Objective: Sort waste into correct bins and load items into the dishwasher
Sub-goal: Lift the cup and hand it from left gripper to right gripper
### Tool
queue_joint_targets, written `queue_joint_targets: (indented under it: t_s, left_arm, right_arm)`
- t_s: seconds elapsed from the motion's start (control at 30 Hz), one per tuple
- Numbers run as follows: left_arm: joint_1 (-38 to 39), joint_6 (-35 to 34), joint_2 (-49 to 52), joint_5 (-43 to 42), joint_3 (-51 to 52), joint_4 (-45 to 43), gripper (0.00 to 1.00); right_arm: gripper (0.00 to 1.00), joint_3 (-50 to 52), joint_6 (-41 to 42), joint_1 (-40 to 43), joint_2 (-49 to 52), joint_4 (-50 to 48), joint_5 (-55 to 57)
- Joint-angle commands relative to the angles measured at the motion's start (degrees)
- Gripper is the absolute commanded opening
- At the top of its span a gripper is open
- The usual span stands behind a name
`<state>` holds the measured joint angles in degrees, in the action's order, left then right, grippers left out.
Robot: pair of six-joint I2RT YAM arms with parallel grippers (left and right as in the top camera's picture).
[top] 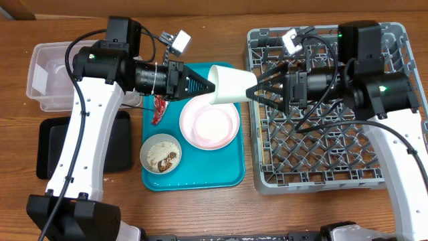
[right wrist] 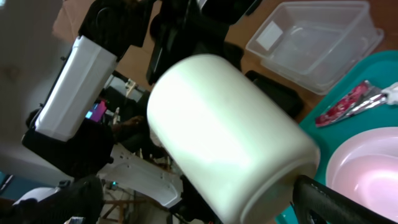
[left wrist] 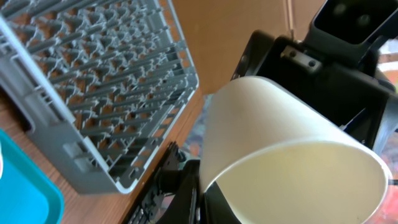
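One item out of four is on the move: the white cup (top: 232, 84) hangs in mid-air between the two arms, above the far edge of the teal tray (top: 231, 175) and just short of the grey dish rack (top: 321, 167). The left gripper (top: 212, 86) looks pinched onto the cup's rim. The right gripper (top: 254, 88) has its fingers around the base, but they have not closed yet.

No dish shows in the part of the rack I can see. On the teal tray sit the pale pink bowl (top: 212, 122), seemingly nested on the pink plate (top: 184, 128), and the small cream bowl (top: 160, 152) with scraps inside. The red wrapper (top: 158, 108) lies there too. I see no waste in the clear tub (top: 47, 80) or on the black tray (top: 47, 157). So I'd judge that nearly everything is left to do.

The cup lies on its side. Its long axis runs across the table from arm to arm, mouth toward the left arm, narrow base toward the rack.
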<state>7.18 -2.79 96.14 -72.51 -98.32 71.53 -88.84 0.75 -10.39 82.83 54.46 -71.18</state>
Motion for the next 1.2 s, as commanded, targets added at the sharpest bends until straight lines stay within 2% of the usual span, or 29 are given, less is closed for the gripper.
queue_joint_targets:
  t_s: [0.0,0.2,0.4,0.5,0.77,1.0,1.07,1.17]
  left_arm:
    - [-0.09,0.85,-0.57,-4.26,-0.79,-1.64,0.04]
    - [-0.07,0.90,-0.57,-9.79,-0.79,-4.33,0.04]
    - [-0.02,0.87,-0.59,-10.12,-0.79,-4.02,0.04]
    - [-0.02,0.92,-0.59,-12.17,-0.79,-4.09,0.04]
    - [-0.02,1.16,-0.59,-14.67,-0.79,-4.15,0.04]
    - [-0.04,1.55,-0.59,-13.16,-0.79,-4.15,0.04]
    - [-0.04,1.57,-0.59,-13.07,-0.79,-4.13,0.04]
    - [-0.04,1.57,-0.59,-13.07,-0.79,-4.33,0.04]
  right_arm:
    - [0.98,-1.14,-1.25,-2.43,-0.20,-0.63,-4.83]
    - [0.91,-1.14,0.87,-4.90,-0.20,-2.29,0.11]
    - [0.88,-1.14,2.97,-4.96,-0.20,-4.72,4.13]
    - [0.89,-1.14,5.55,-4.96,-0.20,-7.74,6.86]
    - [0.94,-1.14,5.51,-4.90,-0.20,-8.33,7.13]
    - [0.95,-1.14,6.19,-0.85,-0.26,-7.63,5.49]
    - [0.99,-1.14,6.12,1.05,-0.35,-7.56,3.54]
    - [1.00,-1.14,4.76,3.04,-0.35,-8.15,-3.21]
